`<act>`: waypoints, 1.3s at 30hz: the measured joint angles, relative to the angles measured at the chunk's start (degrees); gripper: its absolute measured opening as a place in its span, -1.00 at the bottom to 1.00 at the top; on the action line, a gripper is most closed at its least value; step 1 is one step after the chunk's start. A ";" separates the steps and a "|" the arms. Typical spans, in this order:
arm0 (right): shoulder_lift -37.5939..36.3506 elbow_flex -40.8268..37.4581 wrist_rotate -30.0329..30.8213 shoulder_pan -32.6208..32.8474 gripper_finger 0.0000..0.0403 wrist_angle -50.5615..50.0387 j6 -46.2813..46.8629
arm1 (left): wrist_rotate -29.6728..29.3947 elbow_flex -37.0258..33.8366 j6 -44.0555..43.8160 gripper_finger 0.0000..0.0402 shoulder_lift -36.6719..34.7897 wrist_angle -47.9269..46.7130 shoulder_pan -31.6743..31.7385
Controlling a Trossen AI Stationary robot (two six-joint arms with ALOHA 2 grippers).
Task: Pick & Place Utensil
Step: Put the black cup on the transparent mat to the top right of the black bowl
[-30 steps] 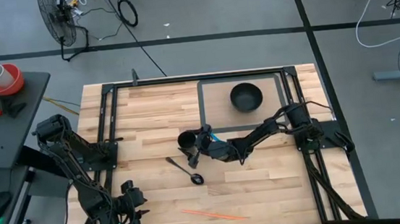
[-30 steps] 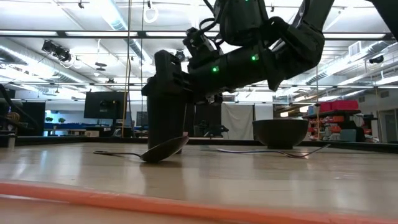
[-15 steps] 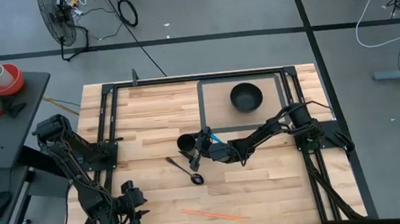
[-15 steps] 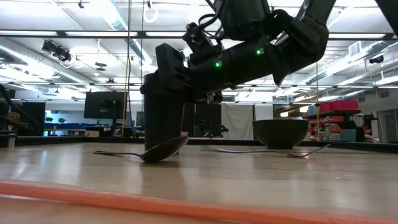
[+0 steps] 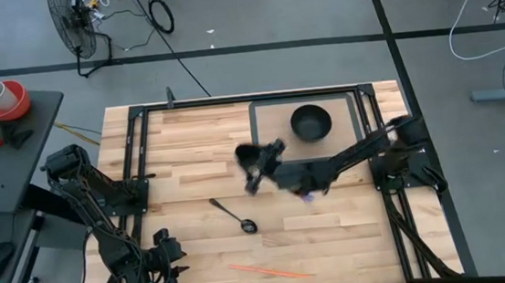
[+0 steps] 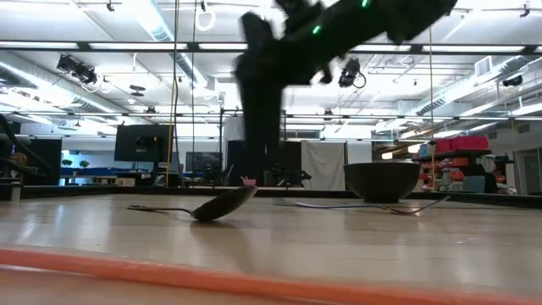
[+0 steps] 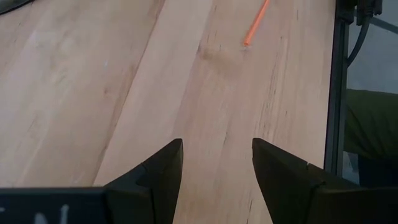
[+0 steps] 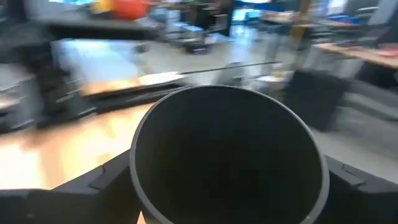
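A black cup point(image 5: 247, 154) is held by my right gripper point(image 5: 257, 167) above the middle of the table; the low view shows it point(image 6: 261, 102) raised above the wood. In the right wrist view the cup's open mouth point(image 8: 227, 155) fills the lower middle of the picture. A black spoon point(image 5: 234, 214) lies flat on the table nearer the front edge, and also shows in the low view point(image 6: 216, 203). My left gripper point(image 5: 164, 262) is open and empty at the near left corner. My right gripper pinches the cup's outer wall point(image 8: 134, 177) between its two fingers point(image 8: 93, 183), one on each side, just below the rim. The fingers come level from the table's right side. The cup is lifted clear of the table.
A black bowl point(image 5: 310, 122) stands on a grey mat point(image 5: 268, 113) at the far middle. An orange stick point(image 5: 268, 270) lies near the front edge, right of my left gripper, and shows in the left wrist view point(image 7: 256, 22). Black frame rails run along both sides.
My right gripper has gone up and toward the table's far right with the cup. The cup, which stood on the wood beside the spoon's handle, is now lifted clear. The spoon has stayed in place.
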 joint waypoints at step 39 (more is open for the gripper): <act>-16.26 -25.22 24.04 -46.83 0.63 -14.94 36.88 | 0.01 0.00 0.00 -0.02 0.00 1.22 0.00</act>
